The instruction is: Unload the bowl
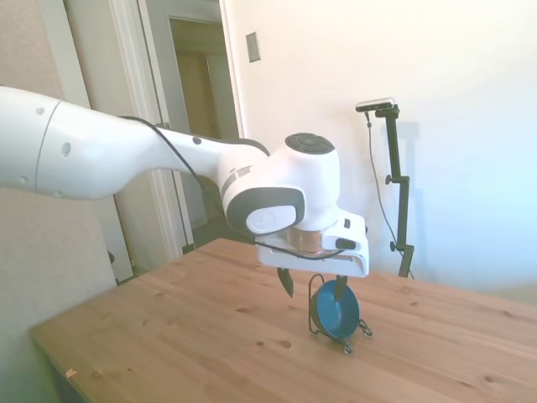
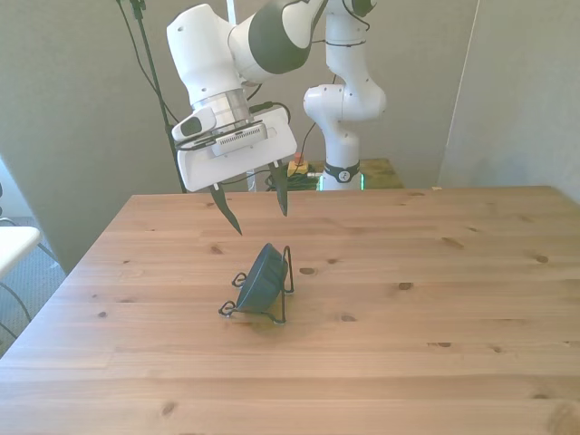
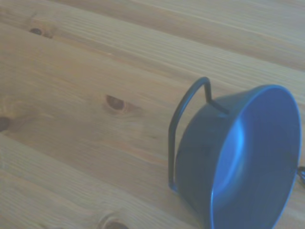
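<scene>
A: Side view first. What do we record?

B: We record the bowl (image 1: 336,308) standing on its edge in the wire stand (image 1: 317,295) on the table (image 1: 168,336), its hollow facing this camera. The gripper (image 1: 312,286) hangs above it with its fingers spread apart. One finger shows in front of the bowl's upper rim; we cannot tell whether it touches.

A: And the front view?

B: We see the bowl (image 2: 260,277) tilted in the wire stand (image 2: 283,288), roughly midway between the table's far and near edges and somewhat toward the front view's left. The table (image 2: 435,299) carries both. The gripper (image 2: 255,201) is raised above the wood, nearer the far edge than the bowl, fingers apart and holding nothing.

A: Wrist view?

B: We see the bowl (image 3: 248,162) from close by, its glossy blue interior open to the camera. The stand's black loop (image 3: 183,119) rises along its outer wall. Knotted table boards (image 3: 71,119) lie around it.
</scene>
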Controlling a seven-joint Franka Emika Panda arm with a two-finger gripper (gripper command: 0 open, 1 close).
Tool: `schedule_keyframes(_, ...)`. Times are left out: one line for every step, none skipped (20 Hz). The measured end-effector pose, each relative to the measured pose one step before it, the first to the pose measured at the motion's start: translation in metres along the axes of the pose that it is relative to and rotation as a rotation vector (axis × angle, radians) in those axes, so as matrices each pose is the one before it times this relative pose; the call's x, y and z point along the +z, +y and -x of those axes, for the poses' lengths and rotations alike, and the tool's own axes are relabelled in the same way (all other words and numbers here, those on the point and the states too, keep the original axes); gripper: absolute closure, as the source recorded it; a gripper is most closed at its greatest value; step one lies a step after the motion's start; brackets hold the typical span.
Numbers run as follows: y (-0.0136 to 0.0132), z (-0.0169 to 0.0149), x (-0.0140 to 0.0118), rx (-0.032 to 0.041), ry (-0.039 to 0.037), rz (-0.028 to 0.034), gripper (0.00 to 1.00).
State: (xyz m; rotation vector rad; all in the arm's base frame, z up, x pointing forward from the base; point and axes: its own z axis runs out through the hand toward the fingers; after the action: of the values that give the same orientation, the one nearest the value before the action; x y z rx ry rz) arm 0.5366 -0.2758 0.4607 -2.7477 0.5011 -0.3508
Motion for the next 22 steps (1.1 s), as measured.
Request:
schedule_keyframes(0.00237,-0.00206,0.00313,-0.02225,-0.00186,-0.00772,0.0)
schedule_keyframes(0.00346,-0.0013,0.0034,-0.01903,-0.00433,-0.00557,0.0)
schedule_keyframes(0.00436,-0.00005,0.0035,-0.01584,-0.00449,-0.00504,0.0)
schedule_keyframes(0.0048,0.00038,0.00356,-0.01311,-0.00261,-0.00577,0.0)
schedule_keyframes(0.00509,0.001,0.0024,-0.00849,-0.00237,-0.00306,0.0)
schedule_keyframes(0.00422,0.00107,0.00205,-0.00693,-0.00281,-0.00118,0.0)
schedule_keyframes(0.00224,0.00104,0.00103,-0.00387,0.00026,-0.00075,0.0)
schedule_keyframes(0.0006,0.00043,0.00017,-0.00228,0.00457,0.00122,0.0)
schedule_keyframes(-0.00231,0.00381,-0.00166,-0.00752,0.0088,0.00058,0.0)
schedule_keyframes(-0.00026,0.00024,0.00055,-0.00055,-0.00115,-0.00057,0.0)
schedule_keyframes(-0.00111,0.00075,0.002,-0.00196,-0.00388,-0.00187,0.0)
schedule_keyframes(-0.00212,0.00151,0.00373,-0.00533,-0.00719,-0.00356,0.0)
schedule_keyframes(-0.00276,0.00123,0.00429,-0.01102,-0.00819,-0.00415,0.0)
schedule_keyframes(-0.0034,0.00065,0.00418,-0.01519,-0.00679,-0.00538,0.0)
schedule_keyframes(-0.0029,-0.0001,0.00296,-0.01247,0.00027,-0.01064,0.0)
schedule_keyframes(-0.00086,-0.00018,0.00098,-0.00547,0.00894,-0.01281,0.0)
schedule_keyframes(0.0009,0.00008,0.00027,-0.00047,0.01856,-0.01059,0.0)
schedule_keyframes(0.00229,0.00076,-0.00008,0.00028,0.02746,-0.00648,0.0)
schedule_keyframes(0.00302,0.00164,0.0003,0.00273,0.02863,-0.00423,0.0)
schedule_keyframes(0.00208,0.00224,-0.00005,0.00274,0.02728,-0.00418,0.0)
schedule_keyframes(0.0018,0.00237,0.00041,0.00328,0.02184,-0.00329,0.0)
schedule_keyframes(0.00108,0.00247,0.00037,0.00108,0.0118,-0.00277,0.0)
